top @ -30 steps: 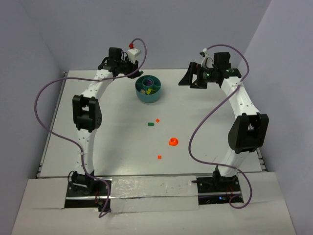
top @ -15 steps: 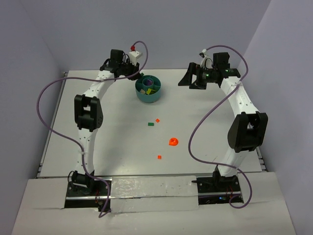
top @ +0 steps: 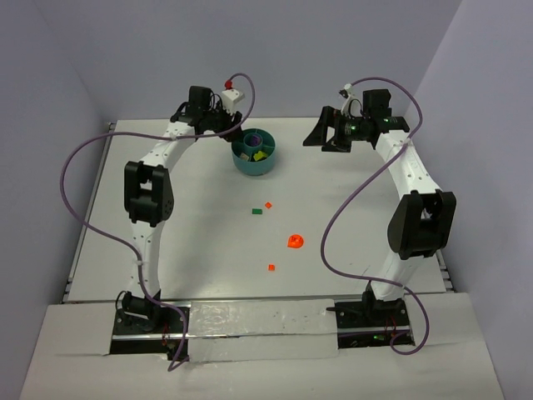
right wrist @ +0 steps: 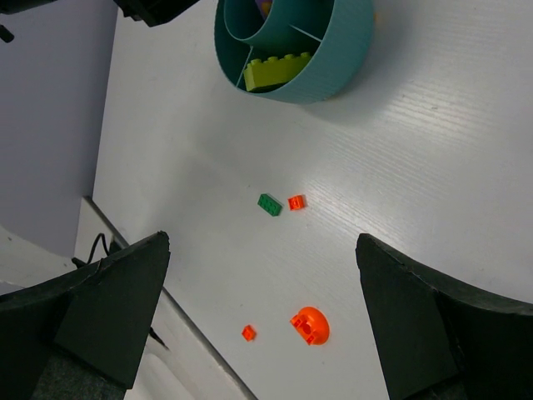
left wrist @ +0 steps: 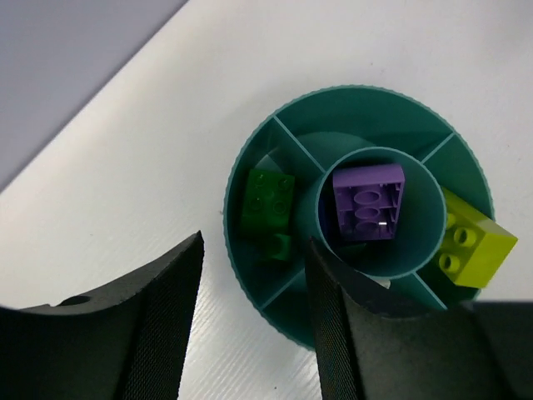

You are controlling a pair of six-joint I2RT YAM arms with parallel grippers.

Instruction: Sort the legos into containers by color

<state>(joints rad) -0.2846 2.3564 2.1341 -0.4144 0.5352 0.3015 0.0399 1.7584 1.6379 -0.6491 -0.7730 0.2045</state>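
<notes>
I am hovering the left pincer (left wrist: pixel 250 329), open and empty, over the bowl (left wrist: pixel 366 92) holding the purple brick (left wrist: pixel 369 202), dark green brick (left wrist: pixel 267 200) and lime brick (left wrist: pixel 466 242). For the loose green brick (right wrist: pixel 269 203) on the surface (right wrist: pixel 433 167), just beside an orange bit (right wrist: pixel 296 202), I am planning to narrow the right pincer (right wrist: pixel 266 317), which is gaping wide and empty, and straddle it squarely.

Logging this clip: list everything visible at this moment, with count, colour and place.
Bowl: one, teal, divided, far centre of the table.
Purple brick: one, in the bowl's central hub.
Dark green bricks: two, sharing one wedge compartment.
Lime brick: one, in another wedge.
Green brick: one, small, loose mid-table.
Orange-red brick: one, small, beside the green brick.
Orange round piece: one, nearer the arm bases.
Orange bit: one, tiny, nearest the bases.
Table: one, white.
Cables: two, purple, one per arm.
Left arm: white and black, jaws open above the bowl.
Right arm: white and black, jaws wide open, right of the bowl.
</notes>
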